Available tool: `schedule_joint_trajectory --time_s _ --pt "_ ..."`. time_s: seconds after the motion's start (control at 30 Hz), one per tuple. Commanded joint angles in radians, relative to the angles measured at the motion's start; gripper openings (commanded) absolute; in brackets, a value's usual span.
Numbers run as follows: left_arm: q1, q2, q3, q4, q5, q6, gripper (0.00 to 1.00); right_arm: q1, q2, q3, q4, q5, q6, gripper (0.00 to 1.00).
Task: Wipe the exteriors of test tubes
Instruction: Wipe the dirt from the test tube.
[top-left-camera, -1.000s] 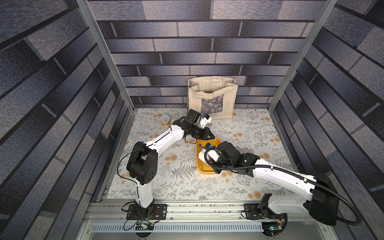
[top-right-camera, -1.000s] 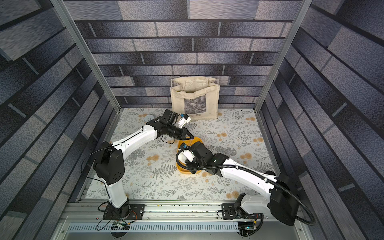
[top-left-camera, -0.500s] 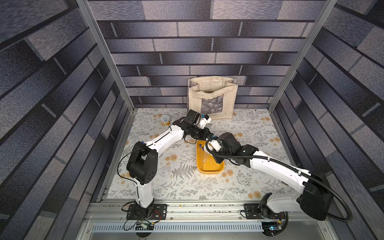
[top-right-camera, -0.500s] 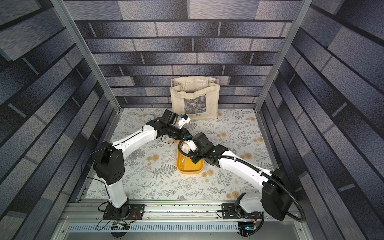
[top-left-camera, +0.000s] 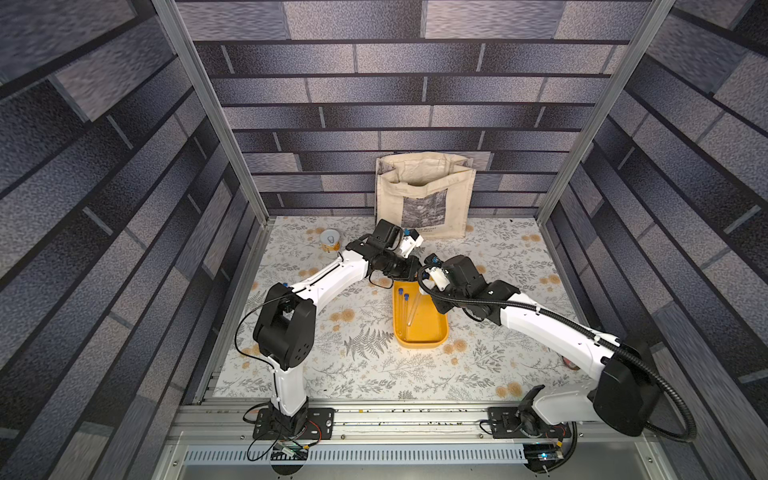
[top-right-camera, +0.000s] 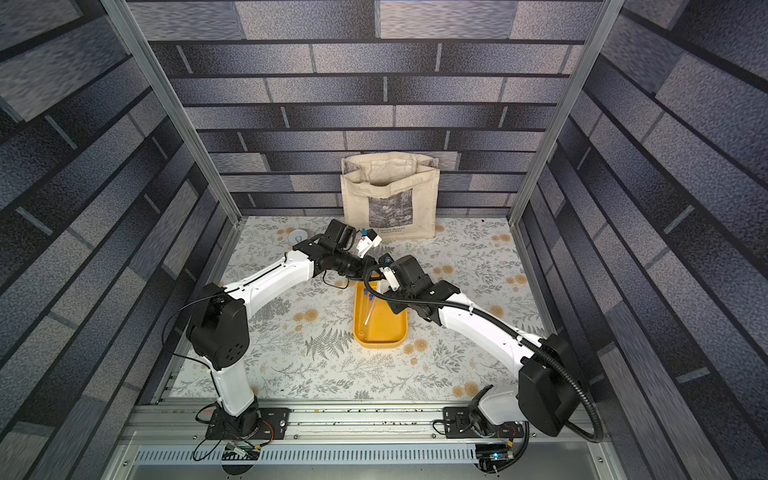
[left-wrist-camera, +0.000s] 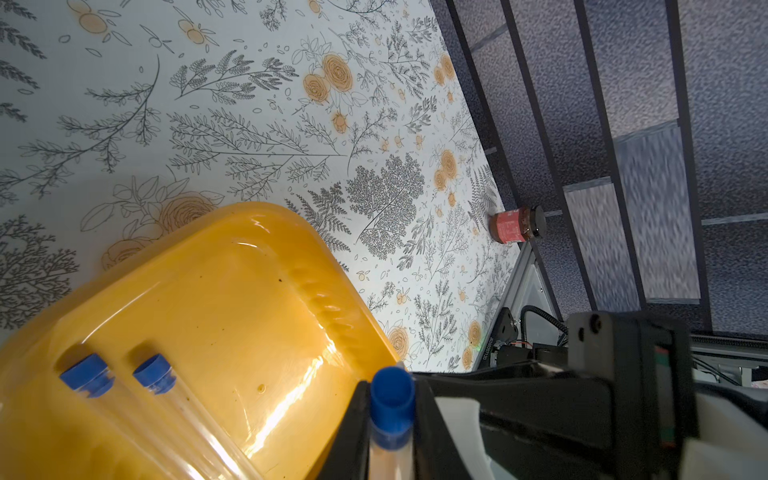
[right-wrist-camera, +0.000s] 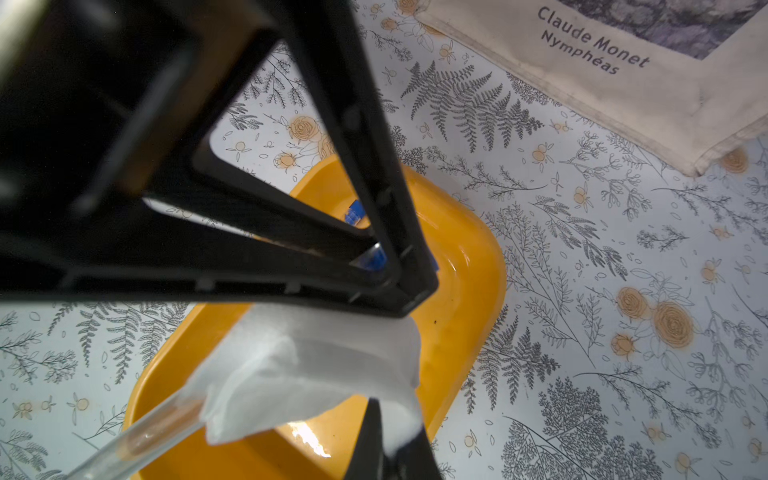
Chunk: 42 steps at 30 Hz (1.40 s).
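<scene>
Left fingers (left-wrist-camera: 356, 430) clenched on a tube (left-wrist-camera: 390, 419) at its blue-capped end. Right fingers (right-wrist-camera: 372, 440) pinched on the cloth (right-wrist-camera: 307, 365). The cloth is wrapped round the same tube, right beside the left fingers, and the tube's bare end sticks out past it. Both pairs hover over the tray (left-wrist-camera: 249, 299) on the desk (left-wrist-camera: 208, 124). Two more tubes (left-wrist-camera: 164, 390) lie in it, below the left fingers.
</scene>
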Motion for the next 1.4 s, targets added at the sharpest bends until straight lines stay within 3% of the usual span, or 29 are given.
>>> schedule_joint_trajectory --time_s 0.0,0.3,0.5,0.73,1.13,1.37 --pt "-0.006 -0.040 -0.007 -0.003 0.020 -0.005 0.11 -0.006 -0.011 -0.013 0.014 0.057 0.009 0.00" --pt "-0.006 -0.036 -0.007 0.000 0.022 -0.007 0.11 -0.006 -0.053 -0.081 0.128 0.132 -0.015 0.00" --pt "-0.006 -0.033 -0.007 0.000 0.024 -0.008 0.11 -0.005 -0.029 -0.073 0.124 -0.021 -0.154 0.00" --pt "-0.005 -0.039 -0.010 -0.002 0.021 -0.006 0.12 -0.006 -0.030 -0.081 0.138 -0.018 -0.138 0.00" --pt "-0.004 -0.041 -0.010 -0.002 0.021 -0.007 0.11 -0.005 -0.102 -0.154 0.148 -0.214 -0.168 0.00" --pt "-0.004 -0.043 -0.008 -0.001 0.019 -0.008 0.12 0.046 -0.120 -0.207 0.170 -0.241 -0.139 0.00"
